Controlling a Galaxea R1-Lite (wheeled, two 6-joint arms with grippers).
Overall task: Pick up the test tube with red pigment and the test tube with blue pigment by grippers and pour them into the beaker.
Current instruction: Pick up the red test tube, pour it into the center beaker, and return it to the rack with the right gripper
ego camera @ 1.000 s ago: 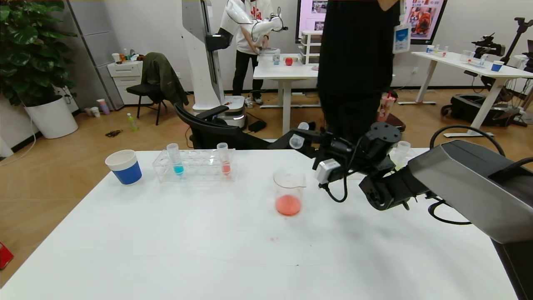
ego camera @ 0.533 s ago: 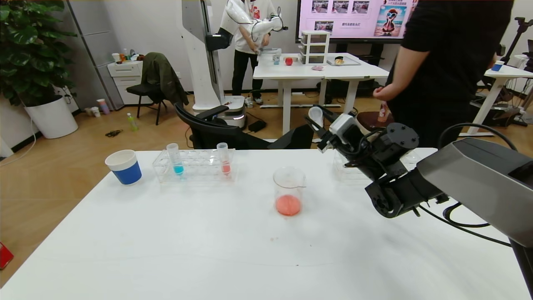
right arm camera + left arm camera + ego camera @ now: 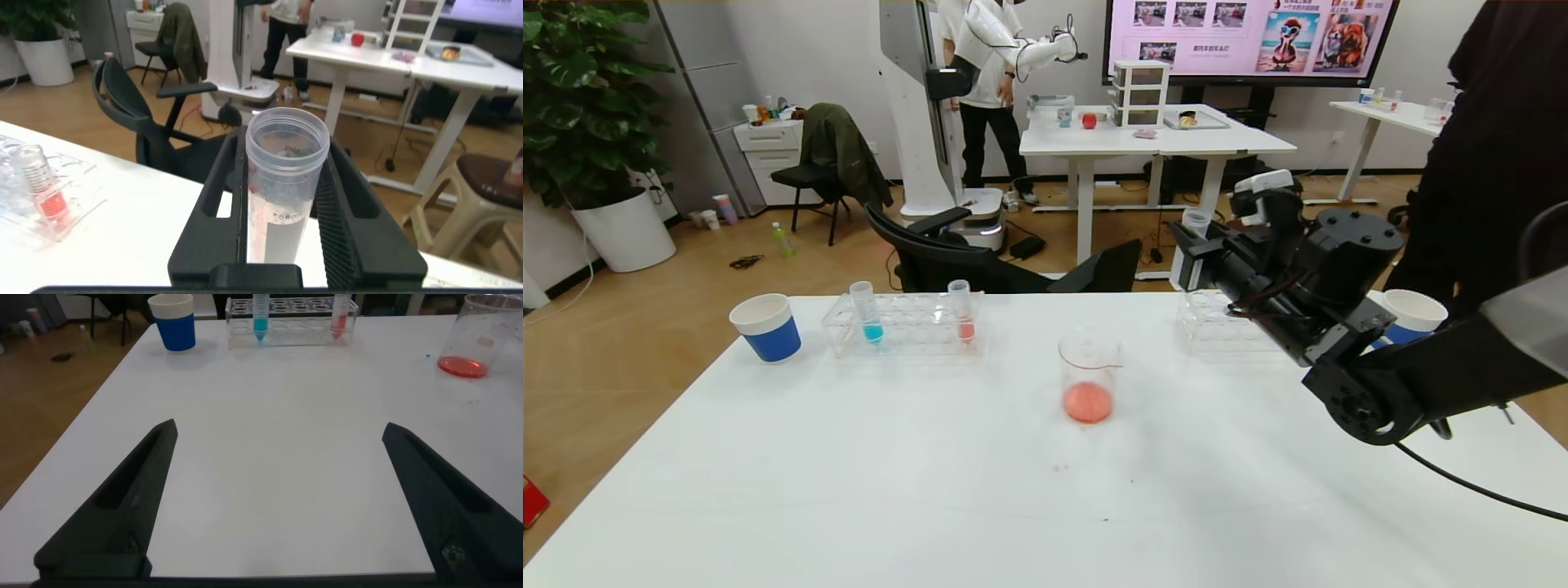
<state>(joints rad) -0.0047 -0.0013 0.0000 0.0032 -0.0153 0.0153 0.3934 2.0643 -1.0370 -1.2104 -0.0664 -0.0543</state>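
Observation:
The beaker [image 3: 1089, 371] stands mid-table with red liquid in its bottom; it also shows in the left wrist view [image 3: 482, 335]. My right gripper [image 3: 1188, 245] is shut on a clear test tube [image 3: 1194, 220] held upright above the right rack. In the right wrist view the tube [image 3: 282, 188] is nearly empty with red streaks, between the gripper's [image 3: 282, 163] fingers. The blue-pigment tube [image 3: 870, 314] stands in the left rack [image 3: 903, 335], also in the left wrist view [image 3: 260, 314]. Another tube with red liquid [image 3: 962, 310] stands there too. My left gripper [image 3: 279, 429] is open and empty, low over the near table.
A blue-and-white paper cup [image 3: 766, 327] stands left of the left rack. A clear rack [image 3: 1225, 322] holding a tube of yellow-green liquid and a second paper cup [image 3: 1409, 314] stand at the far right. A person in black [image 3: 1494, 163] stands beside the table's right end. A chair [image 3: 947, 253] is behind.
My right gripper has swung right and back from the beaker, turning the tube from tipped over to upright. The person in black has walked from behind the table to the right.

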